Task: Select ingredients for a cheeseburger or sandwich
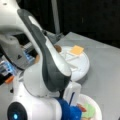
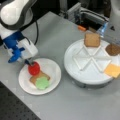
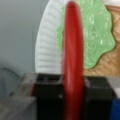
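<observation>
My gripper is shut on the red tomato disc, held on edge just above the small white plate. In the wrist view the tomato disc stands upright between the black pads. Under it, green lettuce lies on a tan bread square; the wrist view shows the same lettuce and bread. A second bread square, the brown patty and the orange cheese rest in the divided tray.
The round white divided tray sits on a grey table with the cheese and the patty in it. My arm fills most of a front view's left. Cables and equipment crowd a front view's top.
</observation>
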Controlling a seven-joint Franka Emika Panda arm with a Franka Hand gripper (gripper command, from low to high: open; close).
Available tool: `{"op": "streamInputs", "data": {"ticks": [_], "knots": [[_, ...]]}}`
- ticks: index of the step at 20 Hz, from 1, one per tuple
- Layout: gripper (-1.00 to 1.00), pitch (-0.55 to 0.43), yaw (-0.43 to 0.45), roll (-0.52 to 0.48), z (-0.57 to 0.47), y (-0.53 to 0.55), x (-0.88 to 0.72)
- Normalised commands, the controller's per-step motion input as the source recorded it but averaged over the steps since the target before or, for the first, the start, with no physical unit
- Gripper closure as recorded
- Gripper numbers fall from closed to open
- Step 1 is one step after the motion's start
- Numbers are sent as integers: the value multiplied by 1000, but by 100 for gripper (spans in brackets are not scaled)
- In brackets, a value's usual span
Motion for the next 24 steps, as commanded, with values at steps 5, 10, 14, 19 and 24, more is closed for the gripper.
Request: {"op": "streamInputs", "data": {"ticks": [5, 10, 14, 19, 24], "knots": [[100, 169, 77, -272, -36, 101, 212], [100, 99, 64, -171, -80, -17, 163], [100, 70, 84, -136, -73, -115, 109], [100, 46, 113, -124, -101, -137, 84], [100, 26, 135, -86, -66, -75, 24]]}}
